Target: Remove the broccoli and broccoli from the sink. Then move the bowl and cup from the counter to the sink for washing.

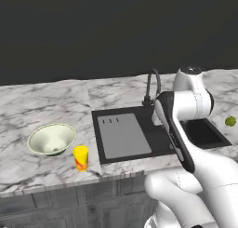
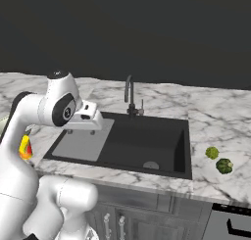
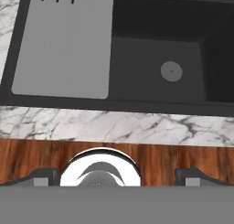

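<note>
Two broccoli florets lie on the counter (image 2: pixel 220 121) right of the sink (image 2: pixel 182 151): a yellowish-green one (image 2: pixel 212 152) and a darker one (image 2: pixel 224 165). One floret (image 1: pixel 230 121) also appears at the right edge of the left base view. The pale bowl (image 1: pixel 51 138) and the yellow cup (image 1: pixel 81 157) stand on the counter (image 1: pixel 46 106) left of the sink (image 1: pixel 95 129). The cup (image 2: pixel 25 147) peeks out behind my arm. My gripper (image 2: pixel 84 128) hangs open in front of the grey panel side of the sink. In the hand view its fingertips (image 3: pixel 43 175) stand wide apart, nothing between them, over the wooden floor and my round white base.
A dark gooseneck tap (image 2: pixel 130 94) rises behind the sink. The grey flat panel (image 1: pixel 123 135) fills the sink's left part. Grey cabinet fronts (image 1: pixel 93 199) run below the counter edge. My own arm hides part of the basin in the left base view.
</note>
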